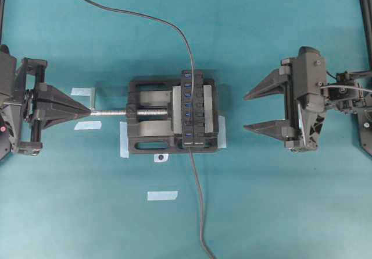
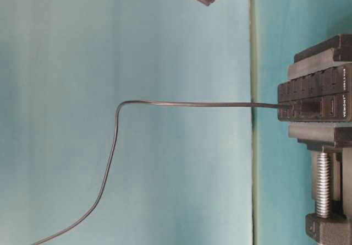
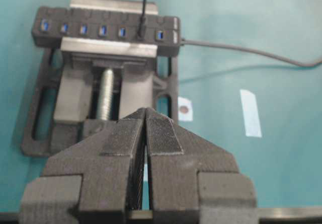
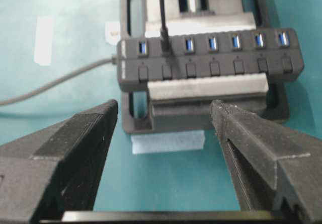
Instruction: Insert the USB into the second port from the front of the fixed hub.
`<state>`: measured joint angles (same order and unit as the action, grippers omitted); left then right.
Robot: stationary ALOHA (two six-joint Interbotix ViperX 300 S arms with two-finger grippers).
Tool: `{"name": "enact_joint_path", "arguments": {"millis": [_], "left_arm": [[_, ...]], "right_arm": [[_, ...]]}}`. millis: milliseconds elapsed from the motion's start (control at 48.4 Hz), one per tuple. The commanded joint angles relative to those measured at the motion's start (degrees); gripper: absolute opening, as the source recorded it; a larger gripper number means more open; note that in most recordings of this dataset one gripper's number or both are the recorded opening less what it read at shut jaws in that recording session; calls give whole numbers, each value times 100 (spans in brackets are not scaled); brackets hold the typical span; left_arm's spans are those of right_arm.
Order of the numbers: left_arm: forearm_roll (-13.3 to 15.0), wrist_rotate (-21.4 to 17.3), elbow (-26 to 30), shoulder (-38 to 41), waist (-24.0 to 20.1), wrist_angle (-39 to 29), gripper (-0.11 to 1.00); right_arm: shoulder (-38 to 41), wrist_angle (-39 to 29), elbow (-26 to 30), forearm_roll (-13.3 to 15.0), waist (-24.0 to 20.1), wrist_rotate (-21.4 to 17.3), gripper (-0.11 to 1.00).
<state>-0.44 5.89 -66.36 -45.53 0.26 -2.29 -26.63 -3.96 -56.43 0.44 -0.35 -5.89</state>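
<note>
1. The long narrow black bar-shaped fixed hub (image 1: 193, 109), with a row of small blue slots and small buttons alongside, is clamped between the silver-faced jaws of a wide black bench vise (image 1: 152, 117) at the middle of the teal bench (image 1: 279, 201).
2. The small black USB plug (image 4: 164, 34) sits in the hub's second slot from the end where the hub's own thick grey lead (image 4: 55, 85) comes out; in the left wrist view the plug (image 3: 142, 26) stands upright in that slot, with one blue slot between it and that end.
3. The plug's thin dark grey cable (image 1: 139, 16) rises from the plug and curves away across the bench to the far edge of the overhead view.
4. The left tool (image 1: 87, 112) is clenched, its two fingers pressed together on nothing, the tip just beside the handle end of the vise's silver screw (image 1: 110, 112).
5. The right tool (image 1: 249, 112) is released, its fingers spread wide, apart from the hub and vise and grasping nothing.
6. Pale blue tape strips (image 1: 162, 195) lie on the bench around the vise.
</note>
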Motion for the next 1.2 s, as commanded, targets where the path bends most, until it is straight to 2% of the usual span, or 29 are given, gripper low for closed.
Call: {"name": "enact_joint_path", "arguments": {"millis": [0, 931, 1179], "left_arm": [[-9, -9, 114, 0, 9, 62, 0], [-9, -18, 105, 0, 9, 62, 0], [-9, -18, 105, 0, 0, 62, 0]], "right_arm": [[-53, 105, 44, -9, -18, -44, 87], [-9, 167, -26, -9, -18, -35, 87], [88, 422, -26, -9, -18, -35, 87]]}}
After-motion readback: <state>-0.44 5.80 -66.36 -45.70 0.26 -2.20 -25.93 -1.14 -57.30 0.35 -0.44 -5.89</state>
